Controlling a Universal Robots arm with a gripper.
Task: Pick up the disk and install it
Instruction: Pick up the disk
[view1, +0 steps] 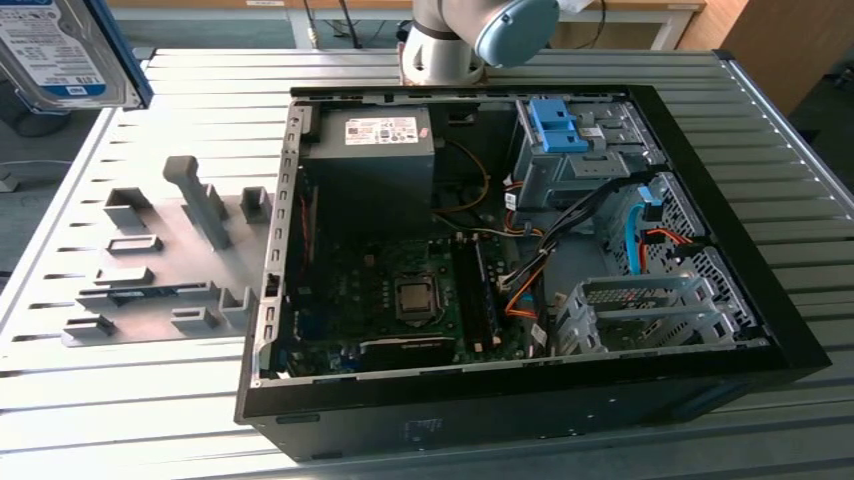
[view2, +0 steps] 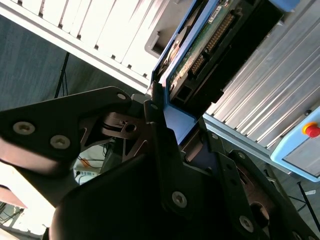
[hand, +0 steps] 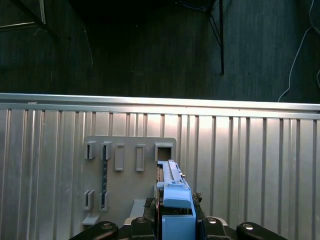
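Gripper (view2: 182, 127) fingers (view2: 159, 140) clamp the blue-framed disk (view2: 200, 55) by one end, holding it edge-on above the grey rack (hand: 127, 190), probably to clear its slots.

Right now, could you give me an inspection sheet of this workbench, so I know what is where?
Surface: ribbed metal table carrying an open computer case and a grey slotted holder plate.
Job's things: disk in its blue caddy, held up off the table; drive bay inside the case, topped by a blue bracket.
Clutter: nothing seen.
Gripper: gripper shut on the caddy's edge.
Cables: orange and blue cables inside the case.
Surroundings: red button on a pale-blue box.
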